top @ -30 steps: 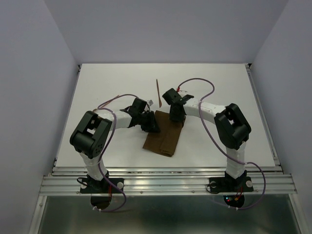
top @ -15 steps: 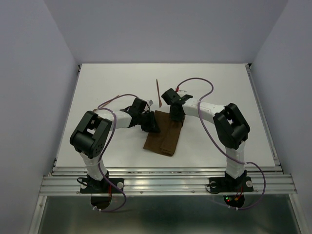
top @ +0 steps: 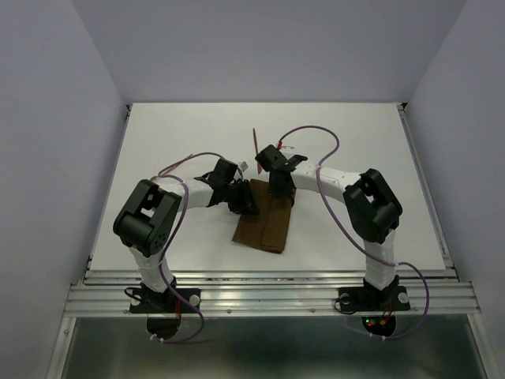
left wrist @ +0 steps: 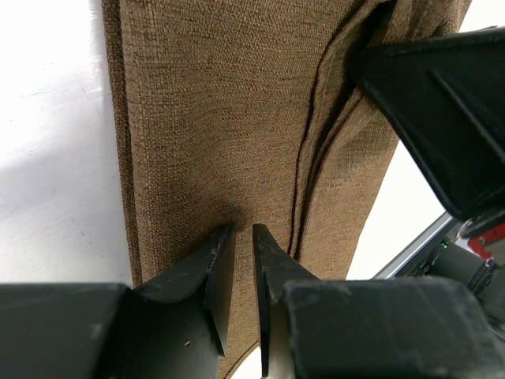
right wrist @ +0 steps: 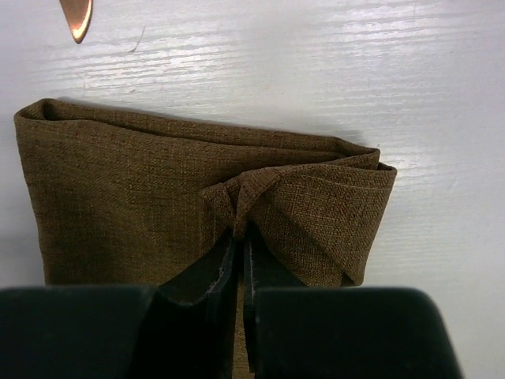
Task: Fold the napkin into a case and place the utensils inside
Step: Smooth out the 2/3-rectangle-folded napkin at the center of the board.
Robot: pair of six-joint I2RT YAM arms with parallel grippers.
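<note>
top view: napkin (top: 264,229), dark brown, folded to a narrow strip, lies near the middle of the white table (top: 181,134) between the two arms. left gripper (top: 243,204) sits on its left edge, about midway along, right gripper (top: 282,193) on its far right end. one utensil (top: 256,142), a thin reddish stick, lies beyond the cloth and apart from it; a second one lies at the left, by the left arm's cable. plain pale walls (top: 47,118) close the table on three sides. left wrist view: left gripper (left wrist: 241,230), fingers a narrow slot apart, tips pressed on the weave beside a lengthwise fold; we cannot tell whether any layer is nipped. right wrist view: right gripper (right wrist: 239,233), drawn together on a small peaked ridge of the top layer; utensil tip (right wrist: 76,16) on bare table beyond. step, in our judgement: opening the pouch mouth. done well, we lift only that top layer, low and slow, the left tips pinning the layers beneath, since limp cloth on so smooth a surface may slide and unfold.
</note>
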